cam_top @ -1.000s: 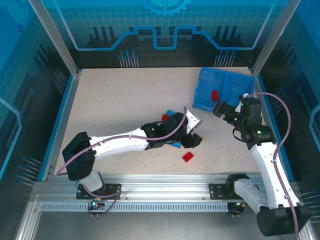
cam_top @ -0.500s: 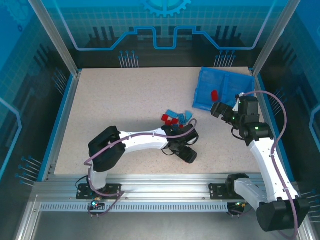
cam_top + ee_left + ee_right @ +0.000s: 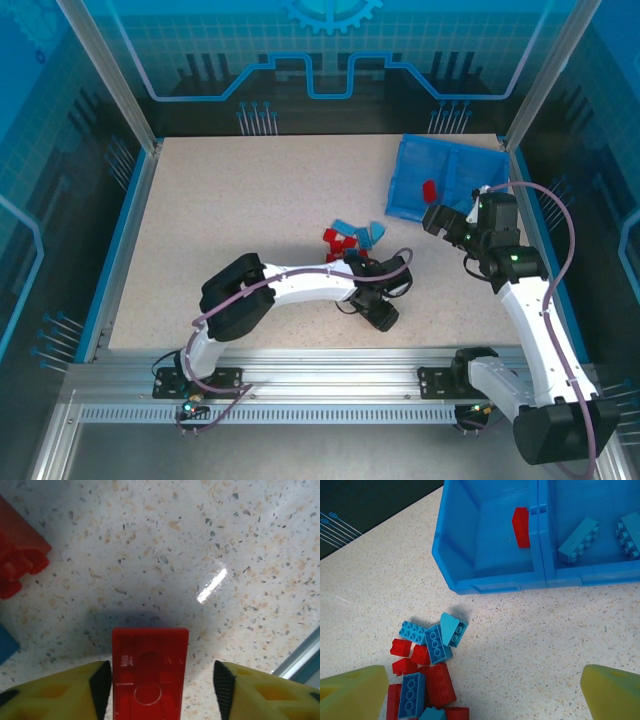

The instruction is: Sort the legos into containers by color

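**Holder.** One blue translucent plastic rectangular tray (image 3: pixel 485 582) sits at the far right corner of the speckled pale table (image 3: pixel 250 200). Its long axis runs roughly along the far edge. A middle wall splits it into two compartments.

**Contents, left compartment.** One red plastic brick (image 3: pixel 521 527) leans against the middle wall, its long axis pointing toward the tray's far side.

**Contents, right compartment.** Two light blue plastic bricks are counted. One (image 3: pixel 578 540) lies on a diagonal; the other (image 3: pixel 629 535) is cut off by the frame.

**Loose heap (image 3: pixel 350 237).** It lies right of the table's middle. In the right wrist view it counts at least five blue and six red bricks, lying at mixed angles. One blue brick (image 3: pixel 452 628) is tipped up on edge.

**Single red rectangular brick (image 3: pixel 150 672).** It lies flat toward the table's near edge, apart from the heap. Its long axis runs lengthwise between the fingers of the left gripper (image 3: pixel 162 680).

**Left gripper.** The jaws stand apart. The left pad (image 3: pixel 101 687) is just beside the brick, and the right pad is clear of it.

**Right gripper (image 3: pixel 485 687).** The jaws are spread wide with nothing between them, above the table between heap and tray.
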Robot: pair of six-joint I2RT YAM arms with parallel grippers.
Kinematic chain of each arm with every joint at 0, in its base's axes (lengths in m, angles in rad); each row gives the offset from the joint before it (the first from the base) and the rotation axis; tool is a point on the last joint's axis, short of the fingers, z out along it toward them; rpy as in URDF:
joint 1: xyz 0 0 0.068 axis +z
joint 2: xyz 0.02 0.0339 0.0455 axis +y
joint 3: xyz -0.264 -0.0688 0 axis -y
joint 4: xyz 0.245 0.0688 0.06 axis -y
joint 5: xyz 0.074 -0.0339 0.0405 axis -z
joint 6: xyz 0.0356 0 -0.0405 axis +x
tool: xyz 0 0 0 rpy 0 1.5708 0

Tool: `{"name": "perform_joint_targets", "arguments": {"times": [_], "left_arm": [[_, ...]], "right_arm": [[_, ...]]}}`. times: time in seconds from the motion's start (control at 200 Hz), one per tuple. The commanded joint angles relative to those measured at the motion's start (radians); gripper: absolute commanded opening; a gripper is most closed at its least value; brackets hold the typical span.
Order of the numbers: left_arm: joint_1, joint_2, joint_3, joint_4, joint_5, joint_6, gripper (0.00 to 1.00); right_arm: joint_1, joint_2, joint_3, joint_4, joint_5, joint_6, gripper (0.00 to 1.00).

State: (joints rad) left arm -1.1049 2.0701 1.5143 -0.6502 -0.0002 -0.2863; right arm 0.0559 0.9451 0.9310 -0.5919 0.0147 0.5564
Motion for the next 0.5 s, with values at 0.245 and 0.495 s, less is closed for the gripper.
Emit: {"name": "perform_joint_targets", "arguments": {"times": [0.245, 0.495], "left_arm": [[-0.022, 0.014, -0.021, 0.013, -0.071, 0.034, 0.35], [-0.014, -0.162, -0.048, 0.096, -0.125, 0.027, 0.32]], "right_arm": [[-0.014, -0.009, 0.033, -0.016, -0.002, 0.003, 1.0], [-0.014, -0.008, 0.043, -0.013, -0.008, 0.01, 1.0]]}}
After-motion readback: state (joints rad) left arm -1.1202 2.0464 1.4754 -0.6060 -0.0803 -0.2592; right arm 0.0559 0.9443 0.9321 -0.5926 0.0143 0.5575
